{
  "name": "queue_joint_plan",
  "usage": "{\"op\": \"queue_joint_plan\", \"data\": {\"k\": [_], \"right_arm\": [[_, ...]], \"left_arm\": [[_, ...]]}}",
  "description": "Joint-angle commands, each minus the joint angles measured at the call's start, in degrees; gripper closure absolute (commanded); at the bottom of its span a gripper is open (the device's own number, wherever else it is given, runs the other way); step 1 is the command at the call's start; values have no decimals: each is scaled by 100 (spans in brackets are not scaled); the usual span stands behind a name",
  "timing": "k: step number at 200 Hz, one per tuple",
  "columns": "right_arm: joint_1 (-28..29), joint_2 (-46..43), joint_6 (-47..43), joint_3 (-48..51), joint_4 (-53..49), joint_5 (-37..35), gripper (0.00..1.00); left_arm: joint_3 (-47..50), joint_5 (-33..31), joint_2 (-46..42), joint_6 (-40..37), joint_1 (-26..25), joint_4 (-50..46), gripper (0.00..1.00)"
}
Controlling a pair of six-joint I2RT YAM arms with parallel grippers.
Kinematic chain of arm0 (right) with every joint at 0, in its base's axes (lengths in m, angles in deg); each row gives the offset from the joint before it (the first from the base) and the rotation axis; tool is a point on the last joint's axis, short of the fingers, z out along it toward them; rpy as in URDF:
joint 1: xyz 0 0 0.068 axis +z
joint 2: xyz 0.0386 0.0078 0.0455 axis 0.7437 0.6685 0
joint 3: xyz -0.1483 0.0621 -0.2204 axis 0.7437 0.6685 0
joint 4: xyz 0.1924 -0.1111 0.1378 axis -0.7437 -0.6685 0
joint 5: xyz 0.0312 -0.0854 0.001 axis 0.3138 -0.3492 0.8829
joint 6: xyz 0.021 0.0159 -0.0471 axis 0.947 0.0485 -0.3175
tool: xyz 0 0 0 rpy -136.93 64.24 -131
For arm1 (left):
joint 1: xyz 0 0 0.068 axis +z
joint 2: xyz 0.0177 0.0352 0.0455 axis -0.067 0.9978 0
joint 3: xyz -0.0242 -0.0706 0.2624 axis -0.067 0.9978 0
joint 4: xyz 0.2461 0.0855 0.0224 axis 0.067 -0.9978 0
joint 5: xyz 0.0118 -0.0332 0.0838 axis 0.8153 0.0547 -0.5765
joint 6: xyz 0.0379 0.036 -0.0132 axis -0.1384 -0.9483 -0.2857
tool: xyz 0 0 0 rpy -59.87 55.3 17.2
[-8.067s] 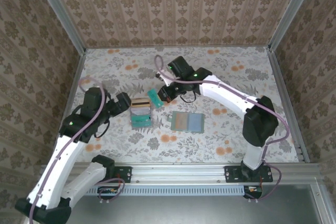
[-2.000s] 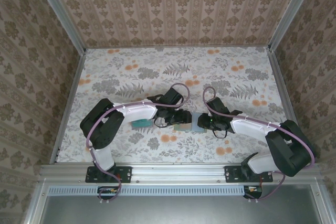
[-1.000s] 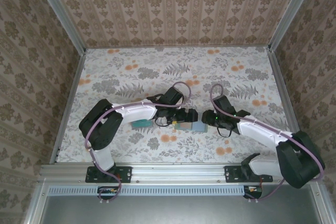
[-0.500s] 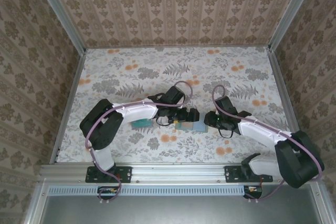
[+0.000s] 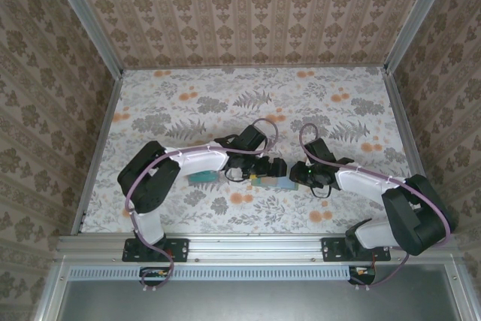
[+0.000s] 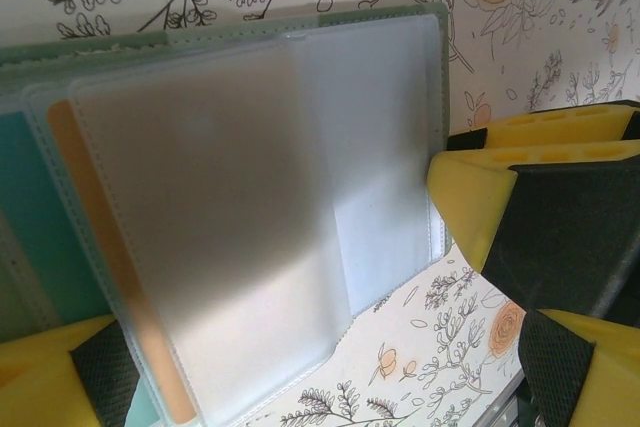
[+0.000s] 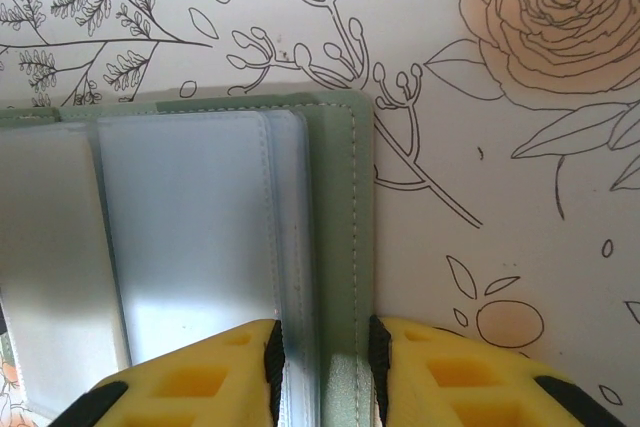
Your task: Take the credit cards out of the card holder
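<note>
Right wrist view: right gripper [image 7: 322, 352] was part open astride right edge of card holder [image 7: 200, 227]. Holder lay open on table [image 5: 225, 95] between arms, long side running left to right. Left gripper [image 6: 290, 297] spread wide over sleeves. Holder likely light, floppy, slippery. Best grab beige card [image 6: 110, 267] by bare edge.

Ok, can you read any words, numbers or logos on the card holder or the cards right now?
No text can be read anywhere.
card holder: plain green cover and frosted sleeves, no print to be seen.
teal card and orange card edge inside the sleeves: only colour shows through, any print is blurred by the frosting.
loose cards in the top view: too small to read.
</note>
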State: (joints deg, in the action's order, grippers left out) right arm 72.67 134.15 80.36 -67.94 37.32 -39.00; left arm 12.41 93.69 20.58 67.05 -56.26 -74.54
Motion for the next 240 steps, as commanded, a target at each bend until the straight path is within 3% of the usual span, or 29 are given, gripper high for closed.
{"op": "queue_joint_plan", "data": {"k": [1,50,106,240], "right_arm": [[-10,31,-3,18,12,106,66],[-10,33,-8,0,9,104,66],[-9,66,-4,18,27,104,65],[-5,174,7,35,93,126,65]], "left_arm": [[-78,-138,-236,-205,-6,-278,0],[-181,-720,-470,-295,116,-909,0],[-276,-226,-240,-294,113,-507,0],[-387,105,302,-211,70,-352,1]]}}
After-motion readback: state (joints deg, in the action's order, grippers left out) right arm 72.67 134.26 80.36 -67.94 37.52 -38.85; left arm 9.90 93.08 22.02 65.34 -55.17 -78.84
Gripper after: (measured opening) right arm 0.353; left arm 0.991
